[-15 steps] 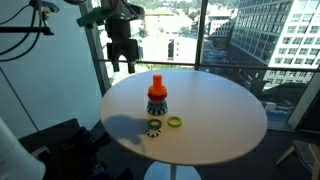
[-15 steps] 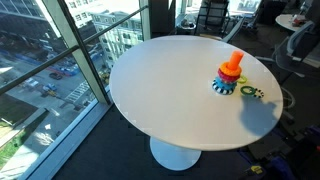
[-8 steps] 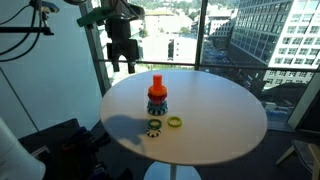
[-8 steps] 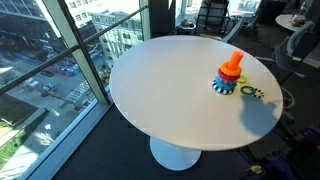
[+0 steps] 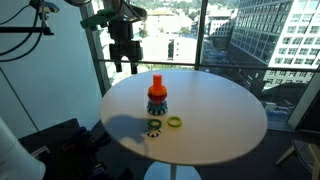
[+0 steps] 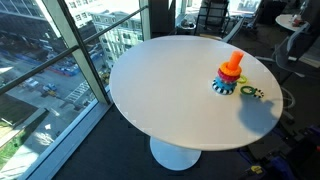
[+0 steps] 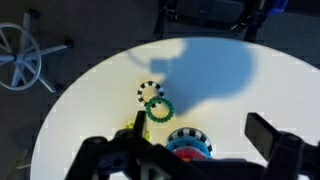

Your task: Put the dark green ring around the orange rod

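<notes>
We see gripper (image 5: 124,66) high, apart from the orange rod (image 5: 156,86), jaws wide, empty; dark green ring (image 5: 153,125) lies flat near the rod.

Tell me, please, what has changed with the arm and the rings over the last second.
Very little. The gripper seems to have barely moved, staying high over the table, jaws open and empty. Nothing was taken hold of or let go. The dark green ring and the yellow-green ring lie where they were beside the rod's base.
</notes>
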`<state>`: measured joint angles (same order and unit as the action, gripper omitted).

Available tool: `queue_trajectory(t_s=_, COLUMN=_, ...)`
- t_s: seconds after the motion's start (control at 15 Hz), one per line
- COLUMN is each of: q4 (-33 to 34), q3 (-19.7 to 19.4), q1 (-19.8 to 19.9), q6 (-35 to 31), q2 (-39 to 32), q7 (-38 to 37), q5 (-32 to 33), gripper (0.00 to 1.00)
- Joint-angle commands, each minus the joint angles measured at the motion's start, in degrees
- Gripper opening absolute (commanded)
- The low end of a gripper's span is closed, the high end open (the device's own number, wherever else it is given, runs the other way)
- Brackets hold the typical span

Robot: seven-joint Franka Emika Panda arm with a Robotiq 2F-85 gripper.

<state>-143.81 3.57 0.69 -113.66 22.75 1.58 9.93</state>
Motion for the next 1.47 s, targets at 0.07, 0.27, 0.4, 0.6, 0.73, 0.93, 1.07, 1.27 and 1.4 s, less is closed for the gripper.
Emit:
queue_trajectory(t_s=0.07, q4=2.3, q3=-1.4, q1=-0.6, q6=-4.2, q2=-5.2, q7=-0.3, q5=-1.7, gripper=1.0)
queue_trajectory(t_s=0.27, q4=2.7, q3=-2.5, q1=-0.5, q6=-7.5, q2=-8.4, q7=1.0, q5=-3.2, gripper=1.0)
queue_trajectory(t_s=0.4, q4=2.7, q3=-3.3, q1=-0.1, q6=-9.7, q2=-10.2, q7=1.7, q5=-4.3, gripper=1.0)
queue_trajectory(t_s=0.6, q4=2.8, q3=-5.3, q1=0.5, q6=-12.3, q2=-12.6, q7=3.6, q5=-6.6, gripper=1.0)
queue_trajectory(t_s=0.73, q4=3.0, q3=-6.6, q1=0.8, q6=-13.2, q2=-13.8, q7=5.2, q5=-8.4, gripper=1.0)
queue_trajectory(t_s=0.93, q4=3.9, q3=-8.4, q1=1.2, q6=-12.8, q2=-15.7, q7=9.4, q5=-11.9, gripper=1.0)
queue_trajectory(t_s=1.07, q4=2.3, q3=-7.8, q1=1.2, q6=-13.3, q2=-14.7, q7=7.8, q5=-10.8, gripper=1.0)
queue_trajectory(t_s=1.27, q4=3.1, q3=-8.3, q1=1.5, q6=-13.2, q2=-15.7, q7=8.8, q5=-11.1, gripper=1.0)
queue_trajectory(t_s=1.4, q4=3.1, q3=-8.3, q1=1.5, q6=-13.2, q2=-15.7, q7=8.8, q5=-11.1, gripper=1.0)
